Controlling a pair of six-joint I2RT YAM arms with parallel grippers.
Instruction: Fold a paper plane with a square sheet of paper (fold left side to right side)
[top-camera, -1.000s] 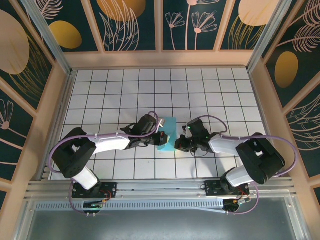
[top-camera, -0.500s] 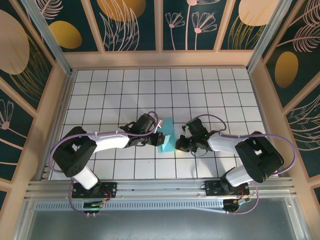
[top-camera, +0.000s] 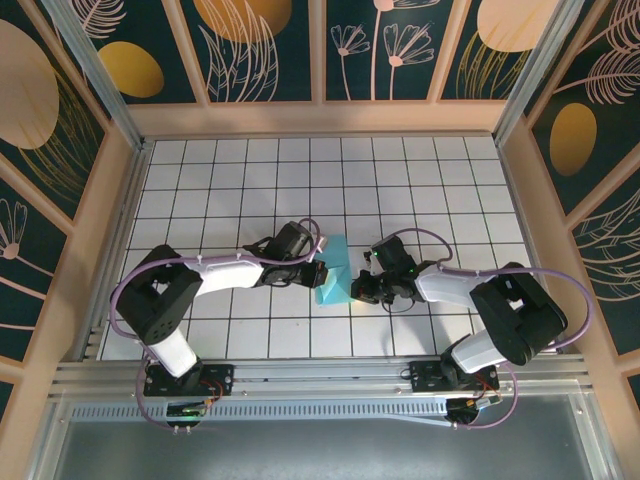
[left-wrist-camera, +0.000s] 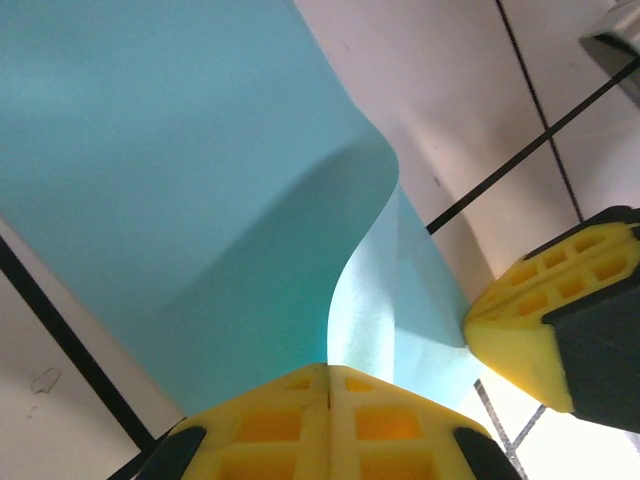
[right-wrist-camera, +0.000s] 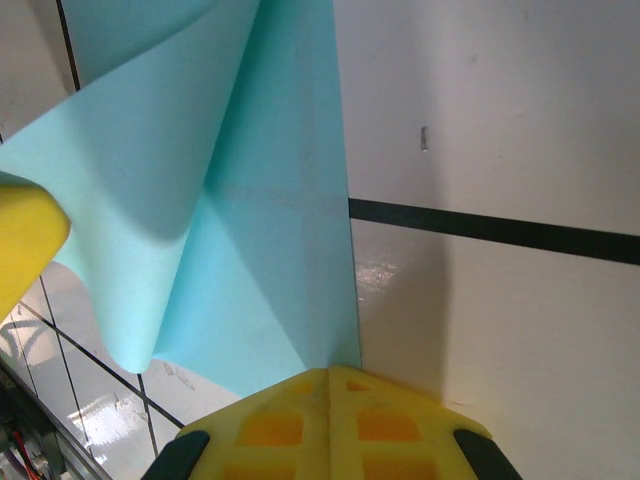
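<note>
The square sheet of paper (top-camera: 335, 270) is light teal and lies near the table's middle, between the two arms. Its left part curls up off the tiles. My left gripper (top-camera: 318, 273) is shut on that raised flap; in the left wrist view the paper (left-wrist-camera: 180, 180) bends up into its closed yellow jaws (left-wrist-camera: 328, 372). My right gripper (top-camera: 358, 288) is shut, its tip (right-wrist-camera: 333, 375) resting on the near right corner of the paper (right-wrist-camera: 260, 200). The right fingertip (left-wrist-camera: 520, 320) also appears in the left wrist view, touching that corner.
The white grid-tile table (top-camera: 450, 180) is walled by a pale wooden frame (top-camera: 320, 118) at the back and sides. A metal rail (top-camera: 320, 380) with both arm bases runs along the near edge.
The left gripper has lowered the raised flap a little, and its elbow has swung in. The right gripper has stayed on the corner.
</note>
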